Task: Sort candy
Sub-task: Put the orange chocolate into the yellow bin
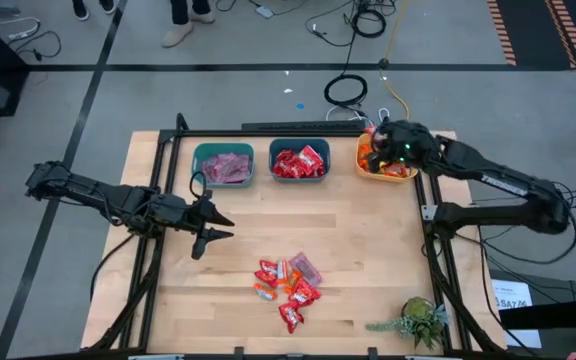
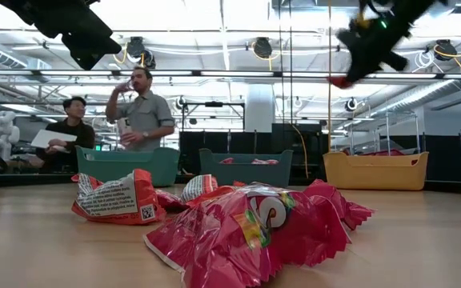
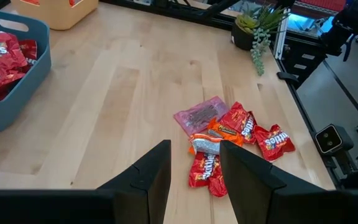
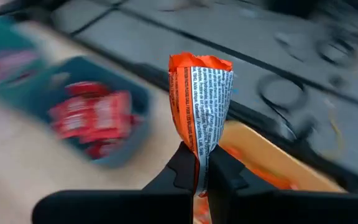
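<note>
While sorting is well underway, we find three bins along the table's point(image 1: 168, 300) far edge already stocked: a teal bin point(image 1: 223, 164) with mauve packs, a second teal bin point(image 1: 299, 162) with red, a yellow bin point(image 1: 380, 160) with orange. The right gripper point(image 4: 199, 169), above the yellow bin, pinches an orange candy point(image 4: 200, 102). The left gripper point(image 1: 212, 224) hangs half-open, empty. A small pile of candy point(image 1: 288, 285) remains mid-table; the potted plant point(image 1: 420, 320) nearby obstructs nothing.
</note>
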`<action>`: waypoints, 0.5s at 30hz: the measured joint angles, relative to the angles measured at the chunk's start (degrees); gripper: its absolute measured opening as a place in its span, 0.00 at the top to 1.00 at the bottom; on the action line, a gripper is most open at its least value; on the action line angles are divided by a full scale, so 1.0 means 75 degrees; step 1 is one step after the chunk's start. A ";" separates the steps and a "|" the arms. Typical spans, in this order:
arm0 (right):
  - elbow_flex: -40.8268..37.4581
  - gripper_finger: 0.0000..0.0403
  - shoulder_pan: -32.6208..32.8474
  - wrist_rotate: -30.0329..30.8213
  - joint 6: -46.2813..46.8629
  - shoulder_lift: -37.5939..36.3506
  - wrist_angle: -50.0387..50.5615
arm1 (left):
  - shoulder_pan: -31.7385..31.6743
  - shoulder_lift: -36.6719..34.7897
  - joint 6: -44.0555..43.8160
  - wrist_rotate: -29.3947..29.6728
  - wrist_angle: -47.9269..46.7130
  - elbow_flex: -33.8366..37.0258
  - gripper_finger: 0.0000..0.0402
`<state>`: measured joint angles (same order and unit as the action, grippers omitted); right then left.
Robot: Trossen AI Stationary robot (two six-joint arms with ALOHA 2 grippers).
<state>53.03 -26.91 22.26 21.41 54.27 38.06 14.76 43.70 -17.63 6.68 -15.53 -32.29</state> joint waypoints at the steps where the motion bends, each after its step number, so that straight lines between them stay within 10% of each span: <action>1: -0.0298 0.99 -0.0189 0.0181 0.0300 -0.0187 -0.0015 | 0.0000 -0.0001 -0.0001 0.0000 0.0000 0.0000 0.64; 15: -0.2235 0.94 -0.2354 -0.0746 0.1862 0.0006 -0.0036 | 0.0000 -0.0001 -0.0014 0.0000 0.0072 0.0000 0.64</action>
<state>36.27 -44.56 16.67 35.38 54.31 37.79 14.76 43.70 -17.73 6.68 -14.99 -32.29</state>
